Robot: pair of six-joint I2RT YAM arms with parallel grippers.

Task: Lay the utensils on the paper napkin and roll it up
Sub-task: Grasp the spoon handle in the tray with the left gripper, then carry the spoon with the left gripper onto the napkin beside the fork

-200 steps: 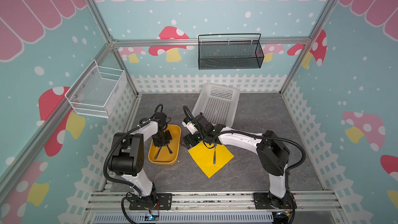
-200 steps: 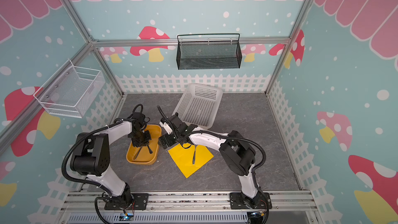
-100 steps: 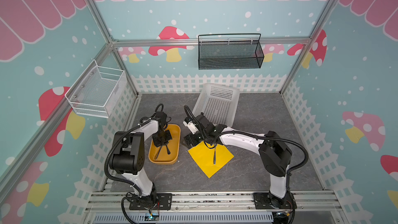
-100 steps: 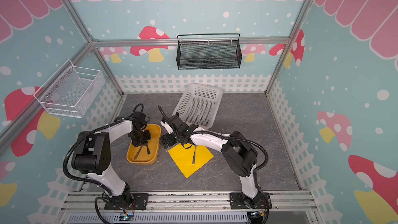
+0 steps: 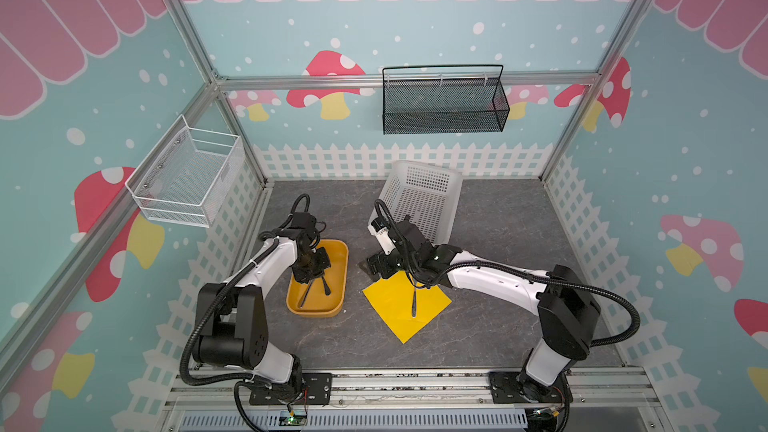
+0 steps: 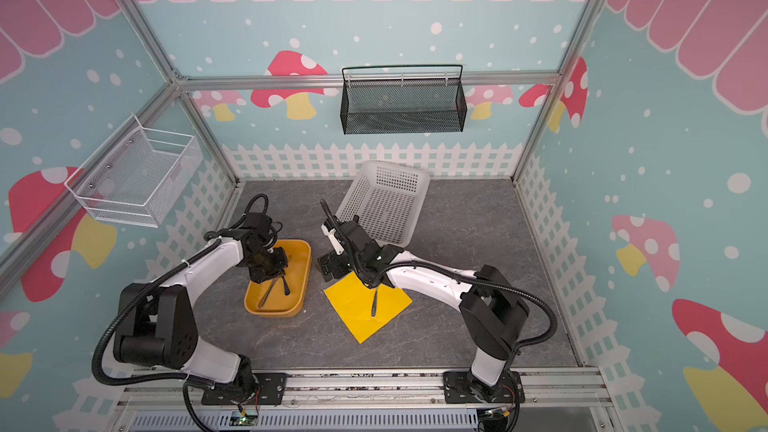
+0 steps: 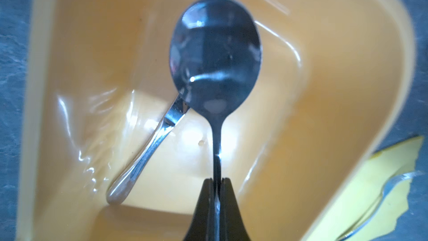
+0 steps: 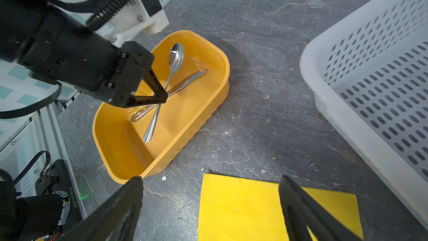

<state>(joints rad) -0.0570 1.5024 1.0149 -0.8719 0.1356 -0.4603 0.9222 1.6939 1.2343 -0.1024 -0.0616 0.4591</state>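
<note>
Three pieces of cutlery, one of them delivered. The fork (image 5: 413, 301) lies on the napkin (image 5: 395, 305), roughly along its 12-to-6 line, which leaves paper either side for the others.

The spoon (image 7: 215, 54) and knife (image 8: 190, 79) sit crossed in the tray (image 8: 222, 54), at 9 o'clock of the napkin. The spoon is on top, so it is likely the sensible one to take first.

The left gripper (image 7: 216, 181) is closed tight on the spoon's thin handle, just behind the bowl. A pinch there probably keeps the heavy end from swinging. Whether the spoon has cleared the tray floor, cannot tell.

The right gripper (image 8: 210, 179) hangs at the napkin's 11 o'clock corner with jaws wide apart and nothing in them, not touching the sheet. My guess is that it waits there to steady the paper or begin the roll.

The basket (image 5: 424, 201) stands at 1 o'clock of the napkin, unused.
</note>
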